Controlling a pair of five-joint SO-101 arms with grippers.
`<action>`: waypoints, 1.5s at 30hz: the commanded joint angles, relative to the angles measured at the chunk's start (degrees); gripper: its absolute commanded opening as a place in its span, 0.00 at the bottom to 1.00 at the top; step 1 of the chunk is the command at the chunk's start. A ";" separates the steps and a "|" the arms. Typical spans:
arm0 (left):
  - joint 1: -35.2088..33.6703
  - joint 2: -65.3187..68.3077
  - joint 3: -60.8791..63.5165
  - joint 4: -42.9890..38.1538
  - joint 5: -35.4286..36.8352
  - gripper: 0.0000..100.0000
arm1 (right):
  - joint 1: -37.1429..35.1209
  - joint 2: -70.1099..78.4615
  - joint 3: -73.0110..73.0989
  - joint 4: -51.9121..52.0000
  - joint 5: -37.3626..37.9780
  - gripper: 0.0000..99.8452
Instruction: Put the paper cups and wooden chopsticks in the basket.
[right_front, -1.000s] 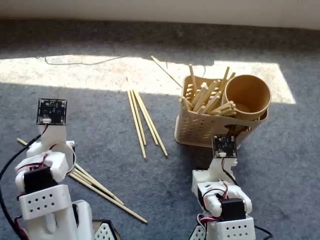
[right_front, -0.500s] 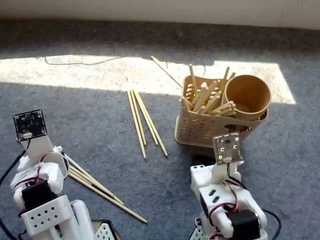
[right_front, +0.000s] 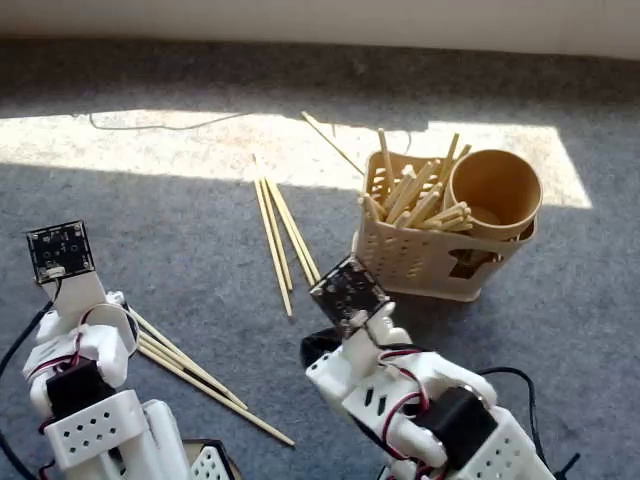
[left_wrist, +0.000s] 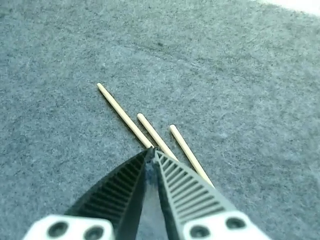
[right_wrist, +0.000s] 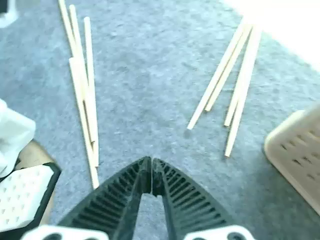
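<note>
A beige slotted basket (right_front: 420, 262) stands at the right, with a brown paper cup (right_front: 495, 190) and a bundle of wooden chopsticks (right_front: 415, 198) in it. Several loose chopsticks (right_front: 285, 240) lie on the carpet left of the basket; they appear as a spread group (right_wrist: 232, 85) in the right wrist view. Another group (right_front: 195, 375) lies beside the left arm (right_front: 75, 345). My left gripper (left_wrist: 151, 155) is shut and holds nothing, its tips at the near ends of three chopsticks (left_wrist: 150, 131). My right gripper (right_wrist: 151, 165) is shut and holds nothing, raised over bare carpet between the two groups.
One chopstick (right_front: 335, 145) lies alone behind the basket in the sunlit strip. A thin cable (right_front: 150, 125) runs along the back. The left arm's white base (right_wrist: 17, 192) borders the near chopsticks (right_wrist: 82, 100). The basket's corner (right_wrist: 300, 155) is close to my right gripper.
The right arm has swung left, away from the basket and toward the loose chopsticks. The left arm shifted left a second ago and has since held still.
</note>
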 joint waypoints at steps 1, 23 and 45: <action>-0.75 -0.75 -0.92 -1.14 0.26 0.01 | -7.78 4.62 -2.42 -6.73 0.18 0.10; -11.56 -0.75 -0.92 -1.93 13.45 0.21 | -21.85 40.57 7.78 -44.62 0.09 0.19; -11.56 -0.84 -0.66 -3.08 13.36 0.21 | -20.00 64.48 0.57 -54.02 0.53 0.18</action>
